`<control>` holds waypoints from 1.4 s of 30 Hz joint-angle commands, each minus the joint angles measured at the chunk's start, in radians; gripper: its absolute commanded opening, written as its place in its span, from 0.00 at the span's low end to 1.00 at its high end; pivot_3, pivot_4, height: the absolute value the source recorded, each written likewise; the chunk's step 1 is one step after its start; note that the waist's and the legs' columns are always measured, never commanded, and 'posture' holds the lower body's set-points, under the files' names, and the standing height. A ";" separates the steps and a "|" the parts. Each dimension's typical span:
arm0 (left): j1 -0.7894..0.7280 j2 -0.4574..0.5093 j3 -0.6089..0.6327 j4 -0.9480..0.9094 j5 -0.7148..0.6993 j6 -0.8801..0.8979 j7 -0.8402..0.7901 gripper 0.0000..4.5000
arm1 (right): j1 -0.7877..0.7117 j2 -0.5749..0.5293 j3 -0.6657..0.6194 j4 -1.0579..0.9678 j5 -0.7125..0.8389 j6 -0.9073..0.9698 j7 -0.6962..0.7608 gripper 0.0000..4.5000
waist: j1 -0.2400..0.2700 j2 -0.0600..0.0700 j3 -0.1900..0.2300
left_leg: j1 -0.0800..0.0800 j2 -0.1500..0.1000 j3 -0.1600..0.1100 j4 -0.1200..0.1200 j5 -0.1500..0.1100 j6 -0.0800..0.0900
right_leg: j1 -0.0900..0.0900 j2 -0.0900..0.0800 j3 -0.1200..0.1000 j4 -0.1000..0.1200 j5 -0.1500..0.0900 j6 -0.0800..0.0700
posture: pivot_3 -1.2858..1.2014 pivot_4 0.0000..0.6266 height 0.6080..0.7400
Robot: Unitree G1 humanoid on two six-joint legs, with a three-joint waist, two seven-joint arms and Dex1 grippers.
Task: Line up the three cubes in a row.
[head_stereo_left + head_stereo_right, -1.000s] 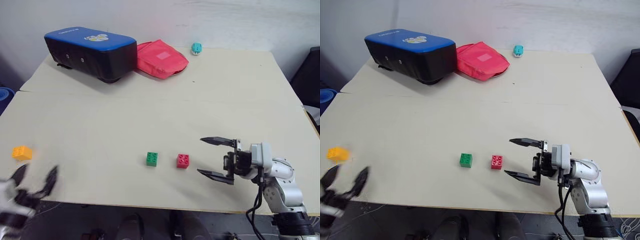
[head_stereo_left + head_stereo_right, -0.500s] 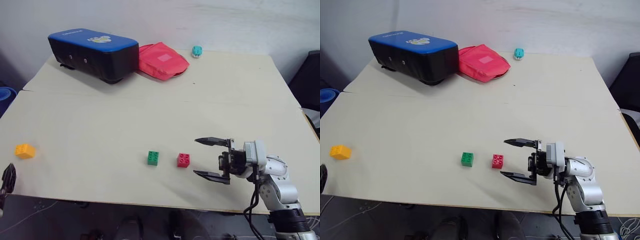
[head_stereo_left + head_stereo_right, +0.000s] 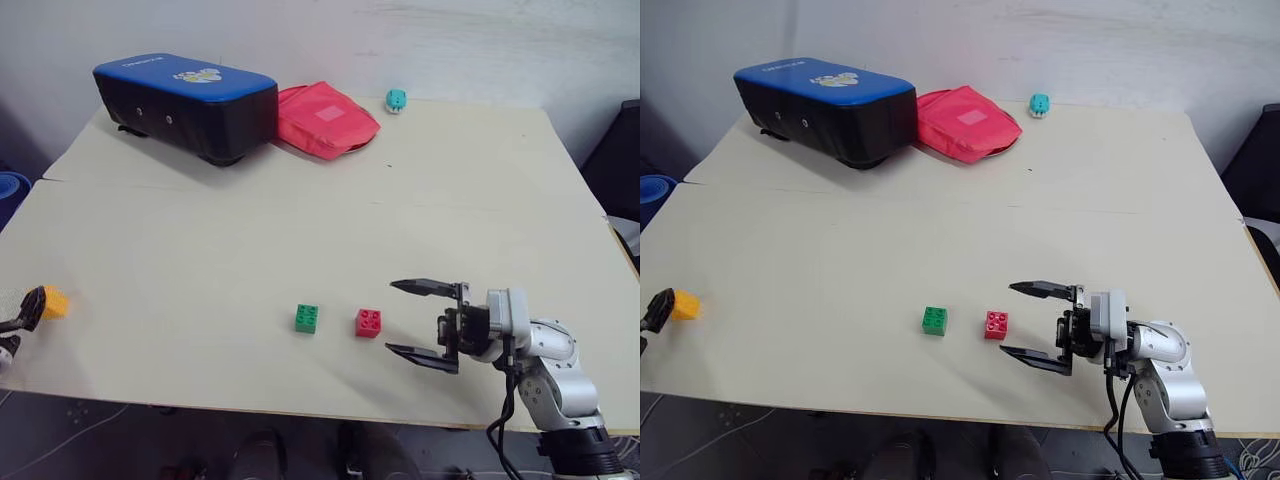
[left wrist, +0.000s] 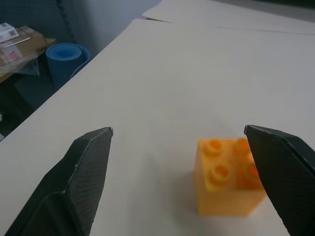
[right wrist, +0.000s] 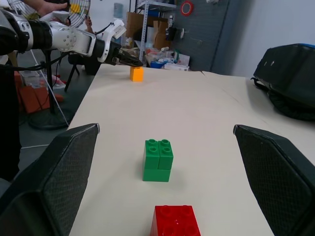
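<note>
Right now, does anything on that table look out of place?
The orange-yellow cube sits alone by the table's left edge, far from the green cube and red cube, which sit side by side. Nothing looks spilled or damaged.

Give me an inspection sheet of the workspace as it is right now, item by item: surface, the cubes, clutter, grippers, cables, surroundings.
Surface: pale table, a seam across its far part.
Job's things: green cube and red cube side by side with a gap between them near the front edge; orange-yellow cube far off at the table's left edge, not in the row.
Clutter: blue-topped black case, red pouch and small teal object along the far side.
Grippers: left gripper open, the orange-yellow cube between its fingers, by one finger, not gripped; right gripper open, beside the red cube, not touching.
Cables: black cable along the right arm.
Surroundings: rolled blue mat, shelves with boxes.
</note>
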 commanded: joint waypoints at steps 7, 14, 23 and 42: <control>0.044 -0.058 -0.046 -0.046 0.012 0.028 -0.015 0.59 | 0.044 -0.021 -0.032 -0.057 0.014 -0.017 -0.018 1.00 | -0.003 0.000 0.000 | 0.000 0.001 0.001 -0.001 0.000 0.000 | 0.000 -0.001 -0.006 0.002 0.000 0.000 | 0.52 0.24 1.00; 0.041 -0.091 -0.009 -0.090 -0.023 -0.045 -0.050 0.34 | 0.037 -0.033 -0.041 -0.037 0.008 -0.028 -0.015 1.00 | 0.001 0.000 0.000 | 0.000 0.000 0.001 0.000 0.000 0.000 | 0.000 -0.004 -0.012 -0.001 0.000 0.000 | 0.52 0.24 1.00; -0.071 0.127 -0.446 -0.292 0.050 -0.187 -0.722 0.34 | 0.065 -0.142 -0.125 0.011 0.022 -0.025 0.060 1.00 | 0.007 0.006 0.002 | 0.001 -0.001 -0.001 0.002 0.003 0.003 | 0.003 -0.009 -0.017 0.001 0.001 -0.002 | 0.52 0.24 1.00; -0.712 -0.038 -1.041 0.394 0.181 -0.627 -1.197 0.34 | 0.366 -0.148 -0.255 -0.203 0.017 -0.036 -0.052 1.00 | 0.005 0.012 0.003 | -0.002 -0.001 0.005 0.005 0.007 0.003 | -0.001 -0.003 -0.013 0.005 0.003 0.000 | 0.52 0.24 1.00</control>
